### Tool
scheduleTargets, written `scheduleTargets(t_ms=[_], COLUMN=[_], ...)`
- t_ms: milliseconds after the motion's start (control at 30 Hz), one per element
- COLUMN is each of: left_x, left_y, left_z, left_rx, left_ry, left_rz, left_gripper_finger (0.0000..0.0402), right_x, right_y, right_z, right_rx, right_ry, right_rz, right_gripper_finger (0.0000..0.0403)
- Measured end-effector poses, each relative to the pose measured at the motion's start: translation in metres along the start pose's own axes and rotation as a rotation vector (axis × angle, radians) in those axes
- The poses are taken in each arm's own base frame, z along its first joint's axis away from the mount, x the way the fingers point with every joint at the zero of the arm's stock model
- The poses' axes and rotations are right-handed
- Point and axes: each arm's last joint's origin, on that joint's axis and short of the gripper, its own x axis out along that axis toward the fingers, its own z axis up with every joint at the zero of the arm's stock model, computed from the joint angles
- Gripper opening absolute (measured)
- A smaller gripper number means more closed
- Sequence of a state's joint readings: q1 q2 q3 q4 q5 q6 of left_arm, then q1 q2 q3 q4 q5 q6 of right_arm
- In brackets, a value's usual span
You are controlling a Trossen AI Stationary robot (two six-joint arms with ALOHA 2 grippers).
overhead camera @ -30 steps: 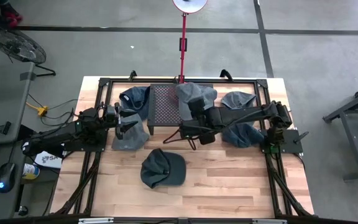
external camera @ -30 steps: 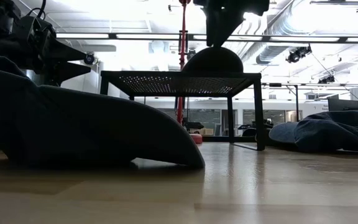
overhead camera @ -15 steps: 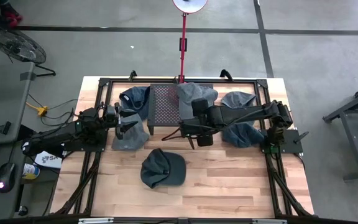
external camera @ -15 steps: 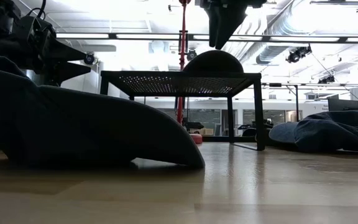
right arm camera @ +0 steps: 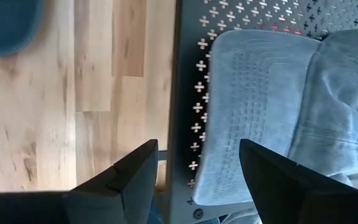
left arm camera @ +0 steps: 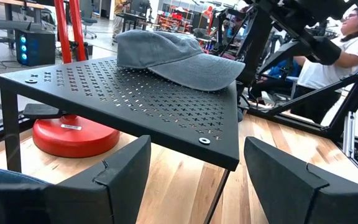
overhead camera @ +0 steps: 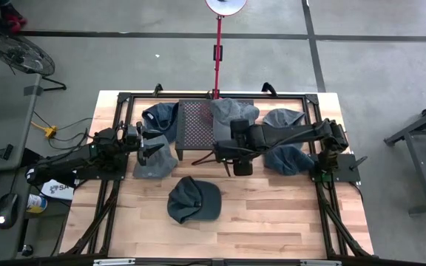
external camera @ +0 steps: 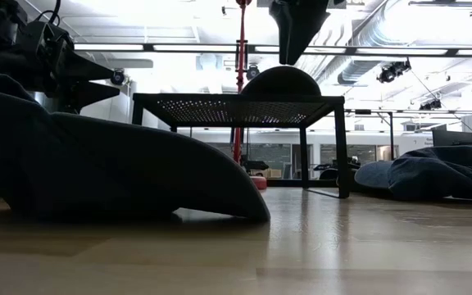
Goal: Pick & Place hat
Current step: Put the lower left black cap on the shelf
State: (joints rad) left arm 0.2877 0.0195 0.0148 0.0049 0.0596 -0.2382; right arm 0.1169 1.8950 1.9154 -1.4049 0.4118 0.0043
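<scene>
Where the pale plank desk (overhead camera: 272,222) meets its far edge, a black perforated-metal stand (overhead camera: 195,127) on thin legs carries a soft grey denim cap (overhead camera: 232,112), lying rounded and brim-forward on the stand's right half. The right end effector (overhead camera: 228,159) hangs above the stand's near right corner, its dark blocky fingers (right arm camera: 118,180) apart with nothing between them, the cap's stitched brim just ahead. The left end effector (overhead camera: 152,145) waits at the stand's left side, fingers spread and empty. More slumped grey caps lie around: one (overhead camera: 192,199) mid-desk, others (overhead camera: 287,159) toward the right edge.
</scene>
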Motion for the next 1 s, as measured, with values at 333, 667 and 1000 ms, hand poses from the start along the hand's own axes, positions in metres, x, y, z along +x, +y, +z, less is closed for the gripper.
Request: scheduleTargets(t_ms=[333,667,1000], left_x=[0.0,0.0,0.0], left_y=[0.0,0.0,0.0], left_z=[0.0,0.0,0.0], left_rx=[0.0,0.0,0.0], left_ry=[0.0,0.0,0.0], left_rz=[0.0,0.0,0.0], left_gripper_finger=[0.0255,0.0255,0.0255], right_x=[-0.018,-0.05,-0.068], right_y=[-0.004,0.032,0.085], right_z=[-0.009,-0.019,-0.016], right_rx=[0.124,0.238,0.146], right_ry=[-0.036,-0.078,-0.178], right_rz=[0.027,0.216,0.297], right_gripper_finger=[0.0218,0.0216,0.0214])
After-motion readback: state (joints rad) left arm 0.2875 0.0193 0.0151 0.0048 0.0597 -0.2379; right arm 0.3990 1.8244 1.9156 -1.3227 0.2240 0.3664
